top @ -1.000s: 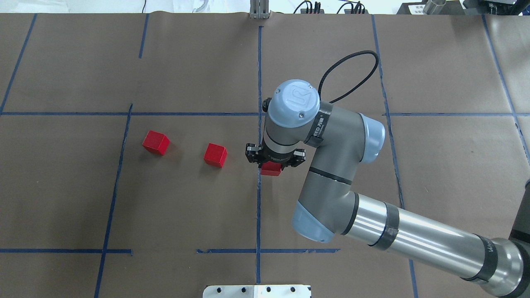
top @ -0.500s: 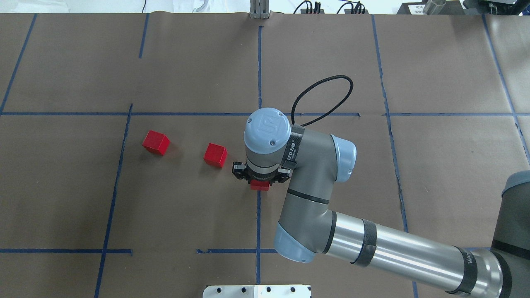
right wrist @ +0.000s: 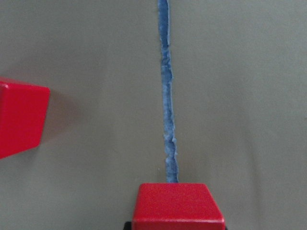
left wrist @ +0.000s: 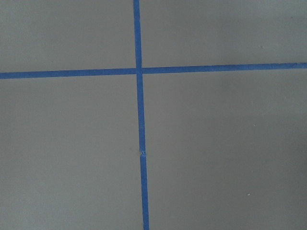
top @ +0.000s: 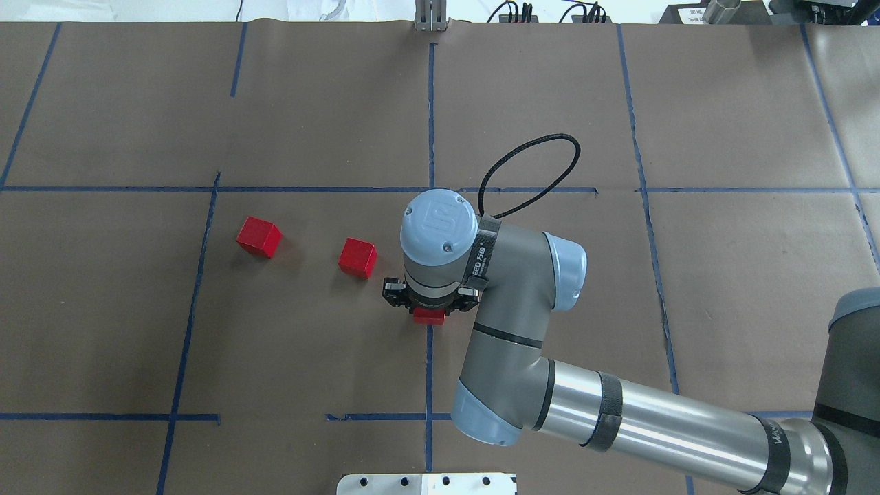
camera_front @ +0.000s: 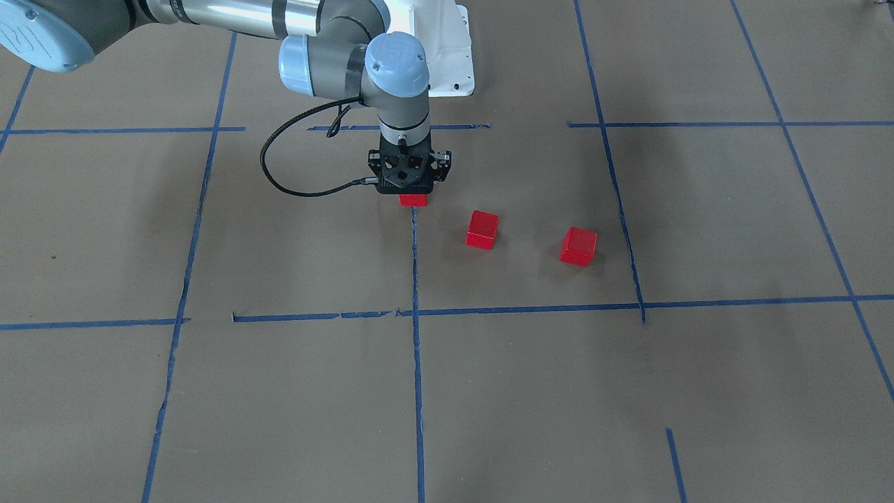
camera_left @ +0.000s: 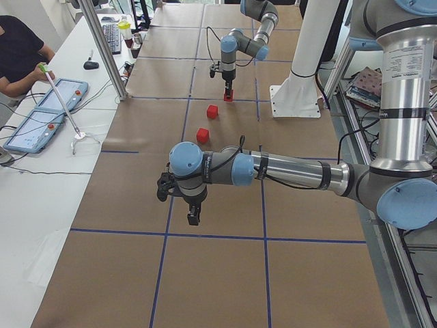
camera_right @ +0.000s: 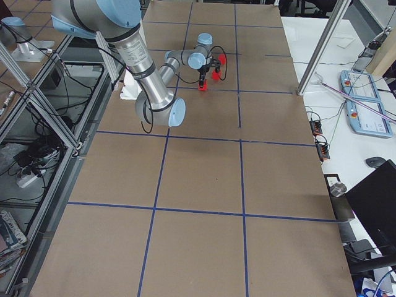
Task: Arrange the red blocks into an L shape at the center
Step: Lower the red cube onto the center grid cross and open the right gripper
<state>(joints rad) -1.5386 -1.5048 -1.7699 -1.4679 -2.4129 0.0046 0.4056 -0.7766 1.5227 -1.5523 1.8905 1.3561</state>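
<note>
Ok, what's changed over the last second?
The right gripper, jaws shut on the held red block, carried it toward the robot's base and to the robot's left, apparently lower, to the blue tape line. Nothing was grasped or released. The middle red block and the leftmost red block have not moved.
</note>
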